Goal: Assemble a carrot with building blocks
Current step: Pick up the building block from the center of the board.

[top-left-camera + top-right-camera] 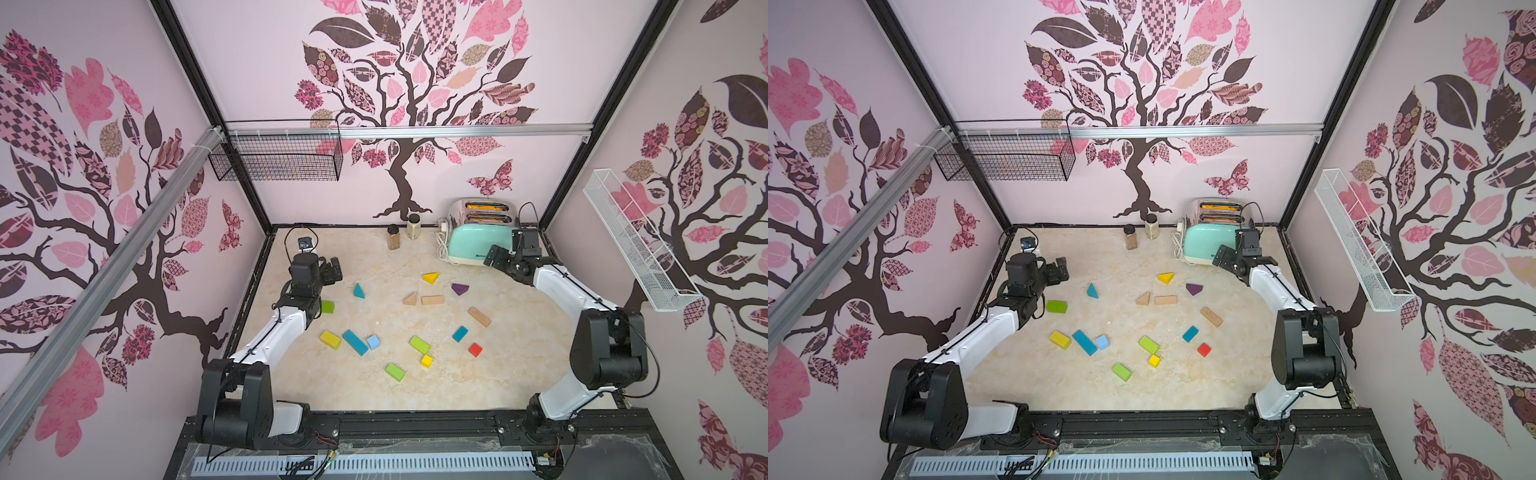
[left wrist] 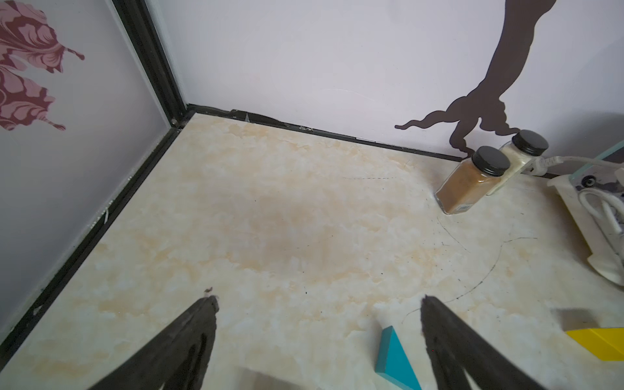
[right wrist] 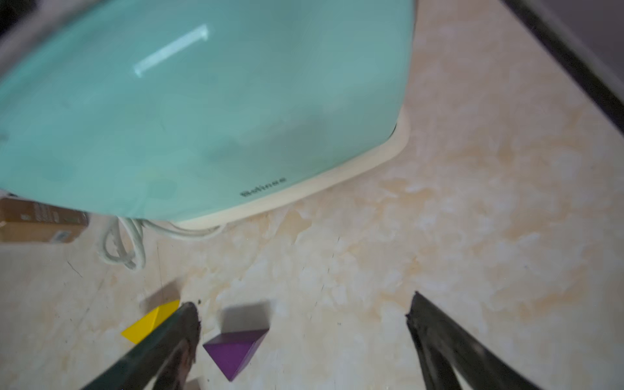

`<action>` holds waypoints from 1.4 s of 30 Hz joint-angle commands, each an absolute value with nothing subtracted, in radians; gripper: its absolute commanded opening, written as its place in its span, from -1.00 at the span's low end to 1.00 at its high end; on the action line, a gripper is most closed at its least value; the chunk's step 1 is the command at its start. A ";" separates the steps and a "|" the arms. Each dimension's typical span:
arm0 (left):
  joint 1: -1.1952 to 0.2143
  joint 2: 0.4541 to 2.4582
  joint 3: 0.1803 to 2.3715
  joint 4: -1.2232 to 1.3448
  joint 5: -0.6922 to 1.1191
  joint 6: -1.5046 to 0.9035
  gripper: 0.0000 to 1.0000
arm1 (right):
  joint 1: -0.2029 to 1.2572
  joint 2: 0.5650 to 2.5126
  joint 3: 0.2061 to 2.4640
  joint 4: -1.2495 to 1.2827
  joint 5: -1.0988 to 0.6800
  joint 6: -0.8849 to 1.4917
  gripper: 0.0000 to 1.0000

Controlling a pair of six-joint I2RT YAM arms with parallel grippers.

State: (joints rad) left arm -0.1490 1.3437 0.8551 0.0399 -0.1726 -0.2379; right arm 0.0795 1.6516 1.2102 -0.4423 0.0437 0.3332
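Marble-look tabletop [image 1: 415,395], and both arms were moving, reaching toward the far end.
The building blocks [image 1: 419,344] lay scattered mid-table; left gripper [image 2: 319,300] and right gripper [image 3: 304,307] both gaped wide, holding nothing, mint toaster [image 1: 473,245] far right.

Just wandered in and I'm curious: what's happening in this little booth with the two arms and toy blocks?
Two robot arms are meant to build a carrot from the coloured wooden blocks, but nothing is assembled yet: the blocks lie scattered on the table. Neither arm holds anything. The left tool is open over bare table near a teal wedge; the right tool is open in front of the toaster, near a purple wedge.
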 commanded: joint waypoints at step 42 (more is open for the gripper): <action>-0.487 1.261 0.661 -0.594 -0.091 -1.105 0.50 | 0.420 1.634 1.241 -0.744 -0.110 0.267 0.99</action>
State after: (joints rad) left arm -0.4831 1.2427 0.6521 -0.6441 -0.0708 -1.0748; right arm 0.4141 1.6592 1.2453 -0.7380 -0.1089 0.2718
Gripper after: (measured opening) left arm 0.751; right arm 0.993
